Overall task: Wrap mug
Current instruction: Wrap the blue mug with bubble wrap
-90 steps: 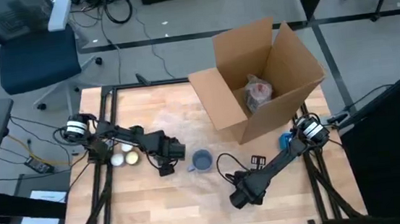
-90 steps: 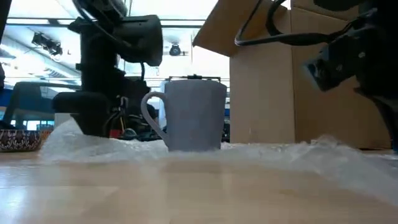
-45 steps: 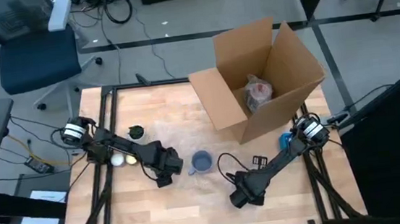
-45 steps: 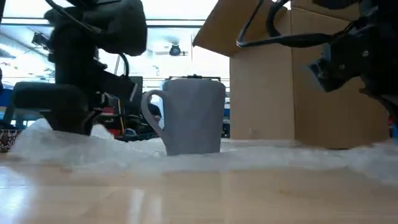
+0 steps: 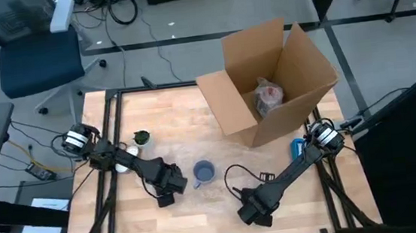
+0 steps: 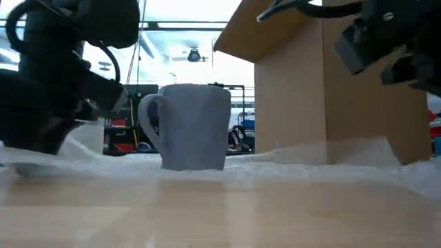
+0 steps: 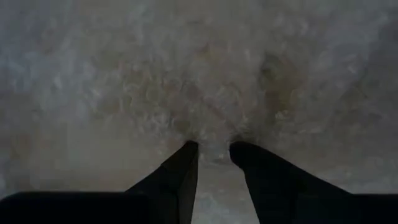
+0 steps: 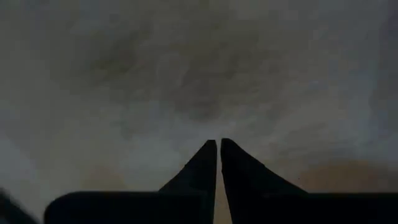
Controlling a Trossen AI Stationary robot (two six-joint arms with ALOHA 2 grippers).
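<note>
The wooden table (image 5: pixel 201 215) carries an open cardboard box (image 5: pixel 269 85) at its far right, with a wrapped item inside. A sheet of bubble wrap (image 6: pixel 331 155) lies spread over the tabletop. The grey-blue mug (image 5: pixel 203 172) stands upright on the wrap near the table's middle, its handle toward the left arm. The left gripper (image 5: pixel 162 198) is low beside the mug, its fingers (image 7: pixel 180 171) parted and empty. The right gripper (image 5: pixel 248 215) sits nearer the front edge, fingers (image 8: pixel 205 165) nearly closed above the wrap.
</note>
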